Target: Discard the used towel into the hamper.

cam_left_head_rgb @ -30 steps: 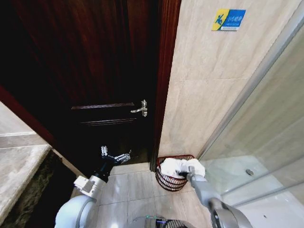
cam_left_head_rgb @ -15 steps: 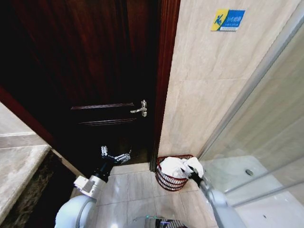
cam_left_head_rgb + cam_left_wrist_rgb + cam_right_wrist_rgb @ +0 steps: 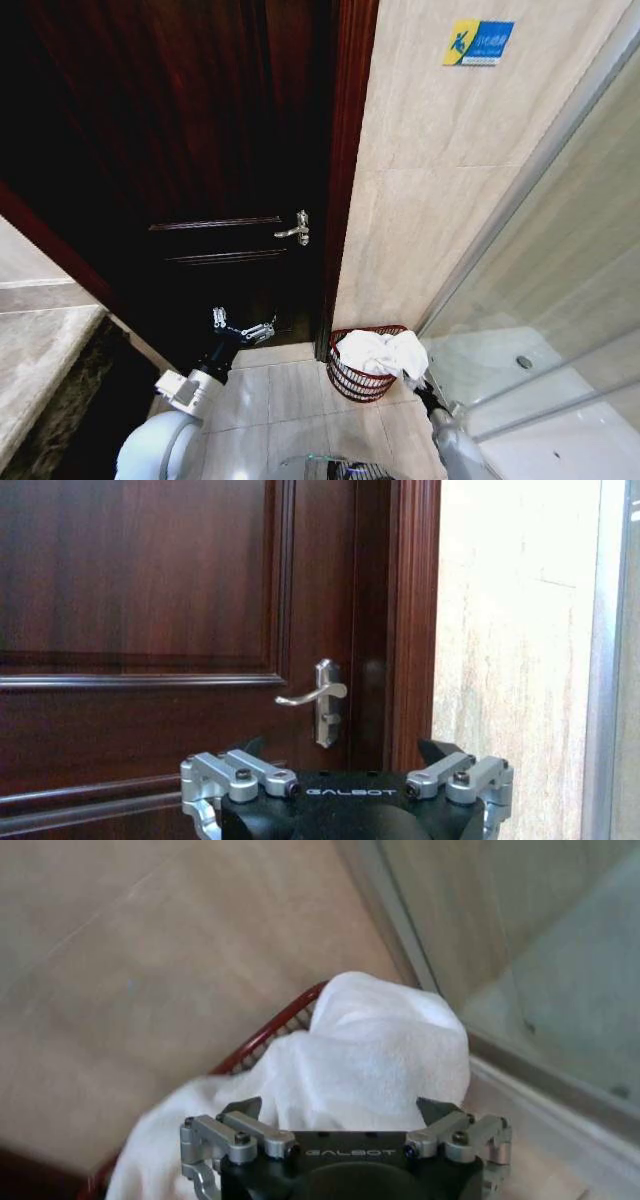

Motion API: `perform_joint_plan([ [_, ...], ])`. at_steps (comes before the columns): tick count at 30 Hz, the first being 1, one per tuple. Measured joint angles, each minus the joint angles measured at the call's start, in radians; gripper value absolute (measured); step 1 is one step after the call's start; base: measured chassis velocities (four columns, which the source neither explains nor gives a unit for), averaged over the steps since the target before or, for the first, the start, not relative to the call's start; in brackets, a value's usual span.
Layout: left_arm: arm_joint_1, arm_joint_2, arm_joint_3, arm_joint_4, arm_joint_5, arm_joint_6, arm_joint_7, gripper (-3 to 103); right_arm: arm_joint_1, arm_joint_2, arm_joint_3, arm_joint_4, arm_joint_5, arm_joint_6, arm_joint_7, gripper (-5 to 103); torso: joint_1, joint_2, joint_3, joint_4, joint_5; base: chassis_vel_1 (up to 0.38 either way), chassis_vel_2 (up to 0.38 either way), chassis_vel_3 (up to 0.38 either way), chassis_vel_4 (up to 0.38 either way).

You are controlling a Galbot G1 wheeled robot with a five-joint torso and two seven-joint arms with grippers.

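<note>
The white towel (image 3: 381,352) lies heaped in the hamper (image 3: 352,382), a small round reddish-brown wire basket on the floor by the tiled wall, and drapes over its rim. My right gripper (image 3: 424,393) sits just off the hamper's right side, drawn back from the towel. In the right wrist view the towel (image 3: 372,1054) covers most of the hamper rim (image 3: 268,1036), and the right gripper (image 3: 340,1108) is open with nothing held. My left gripper (image 3: 243,328) hangs open in front of the dark door, well left of the hamper, and holds nothing (image 3: 345,747).
A dark wooden door (image 3: 200,150) with a silver lever handle (image 3: 298,229) stands behind the left arm. The glass shower screen (image 3: 540,300) and its frame close off the right side. A stone counter edge (image 3: 40,350) is at the left. Beige floor tiles (image 3: 290,400) lie between.
My right arm has pulled back and up from the hamper, letting go of the towel, which stays draped in it. The left arm has not moved.
</note>
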Motion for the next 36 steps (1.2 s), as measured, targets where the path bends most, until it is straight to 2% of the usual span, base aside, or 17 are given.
perform_joint_plan([
  [1,0.000,0.000,0.000,0.000,0.000,0.000,0.000,100,0.000,0.000,0.000,0.000,0.000,0.000,0.000,100,0.000,0.000,0.000,0.0000,0.0000,0.000,0.000,0.000,0.000],
  [2,0.000,0.000,0.000,0.000,0.000,0.000,0.000,100,0.028,0.000,0.007,-0.028,0.046,-0.053,0.012,100,0.000,0.000,0.000,0.0000,0.0000,0.000,0.000,0.000,0.000],
  [3,0.000,0.000,0.000,0.000,0.000,0.000,0.000,100,0.037,0.002,0.010,-0.037,0.057,-0.072,0.023,100,0.000,0.000,0.000,-0.0001,0.0000,0.000,0.000,0.000,0.000],
  [8,0.000,0.000,0.000,0.000,0.000,0.000,0.000,100,0.060,0.023,0.016,-0.073,0.057,-0.128,0.086,100,0.000,0.000,0.000,-0.0004,0.0005,0.000,0.000,0.000,0.000],
  [14,0.000,0.000,0.000,0.000,0.000,0.000,0.000,100,0.105,0.018,0.009,-0.136,0.071,-0.148,0.091,99,0.000,0.000,0.000,-0.0003,0.0004,0.000,0.000,0.000,0.000],
  [16,0.000,0.000,0.000,0.000,0.000,0.000,0.000,100,0.132,0.006,0.006,-0.168,0.071,-0.148,0.075,91,0.000,0.000,0.000,-0.0002,0.0001,0.000,0.000,0.000,0.000],
  [20,0.000,0.000,0.000,0.000,0.000,0.000,0.000,100,0.148,-0.005,0.005,-0.178,0.067,-0.147,0.068,84,0.000,0.000,0.000,-0.0003,0.0003,0.000,0.000,0.000,0.000],
  [26,0.000,0.000,0.000,0.000,0.000,0.000,0.000,100,0.109,-0.005,-0.006,-0.074,0.064,-0.149,0.064,64,0.000,0.000,0.000,-0.0004,0.0001,0.000,0.000,0.000,0.000],
  [27,0.000,0.000,0.000,0.000,0.000,0.000,0.000,100,0.109,-0.005,-0.006,-0.074,0.064,-0.149,0.064,64,0.000,0.000,0.000,-0.0004,0.0001,0.000,0.000,0.000,0.000],
  [30,0.000,0.000,0.000,0.000,0.000,0.000,0.000,100,0.099,-0.001,-0.008,-0.065,0.050,-0.138,0.052,52,0.000,0.000,0.000,-0.0003,0.0004,0.000,0.000,0.000,0.000],
  [32,0.000,0.000,0.000,0.000,0.000,0.000,0.000,100,0.096,-0.001,-0.008,-0.064,0.047,-0.136,0.049,52,0.000,0.000,0.000,-0.0003,0.0002,0.000,0.000,0.000,0.000],
  [34,0.000,0.000,0.000,0.000,0.000,0.000,0.000,100,0.081,0.002,-0.007,-0.043,0.044,-0.129,0.032,40,0.000,0.000,0.000,-0.0004,0.0005,0.000,0.000,0.000,0.000],
  [36,0.000,0.000,0.000,0.000,0.000,0.000,0.000,100,0.077,0.003,-0.007,-0.035,0.044,-0.127,0.027,40,0.000,0.000,0.000,-0.0004,0.0004,0.000,0.000,0.000,0.000],
])
